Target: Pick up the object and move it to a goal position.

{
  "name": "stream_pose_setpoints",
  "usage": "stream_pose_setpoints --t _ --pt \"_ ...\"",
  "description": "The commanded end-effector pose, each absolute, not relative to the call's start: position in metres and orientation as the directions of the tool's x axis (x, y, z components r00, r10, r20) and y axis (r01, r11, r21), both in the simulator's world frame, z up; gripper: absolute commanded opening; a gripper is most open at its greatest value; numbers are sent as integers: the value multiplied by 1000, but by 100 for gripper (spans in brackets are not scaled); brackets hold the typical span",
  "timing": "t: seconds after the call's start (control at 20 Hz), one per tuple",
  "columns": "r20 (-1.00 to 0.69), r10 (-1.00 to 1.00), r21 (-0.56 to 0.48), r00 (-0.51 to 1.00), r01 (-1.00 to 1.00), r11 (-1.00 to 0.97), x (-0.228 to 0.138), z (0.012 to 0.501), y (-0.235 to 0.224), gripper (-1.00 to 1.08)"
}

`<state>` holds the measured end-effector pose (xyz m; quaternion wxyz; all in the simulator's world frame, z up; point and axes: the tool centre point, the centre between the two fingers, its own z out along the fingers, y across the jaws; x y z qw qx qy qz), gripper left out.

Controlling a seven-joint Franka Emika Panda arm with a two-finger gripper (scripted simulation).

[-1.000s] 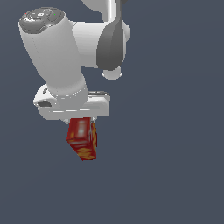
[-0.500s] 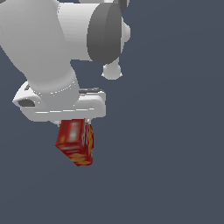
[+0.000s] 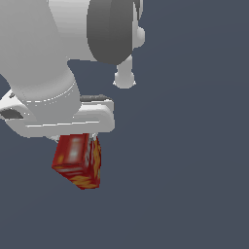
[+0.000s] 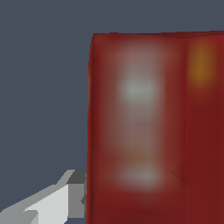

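Dark grey-blue is filling everything behind your arm. Your white gripper (image 3: 80,138) is squeezing the little red box (image 3: 78,161) tight, and the box is hanging tilted just under it.

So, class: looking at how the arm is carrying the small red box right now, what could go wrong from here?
1. The small red rectangular box with yellow-orange print hangs tilted beneath the white end effector, so it may rotate further or slip out.
2. The wrist view shows only one grey fingertip at the box's edge; the grip may be shallow.
3. The box fills the wrist view, so that camera is largely blocked.
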<state>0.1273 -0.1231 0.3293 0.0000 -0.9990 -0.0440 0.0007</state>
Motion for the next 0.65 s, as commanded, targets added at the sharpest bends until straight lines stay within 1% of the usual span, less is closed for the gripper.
stream_pose_setpoints --t 0.0,0.6 --pt "0 88 0 996 88 -996 131 334 -124 -100" --pt "0 88 0 996 88 -996 136 339 -125 -100"
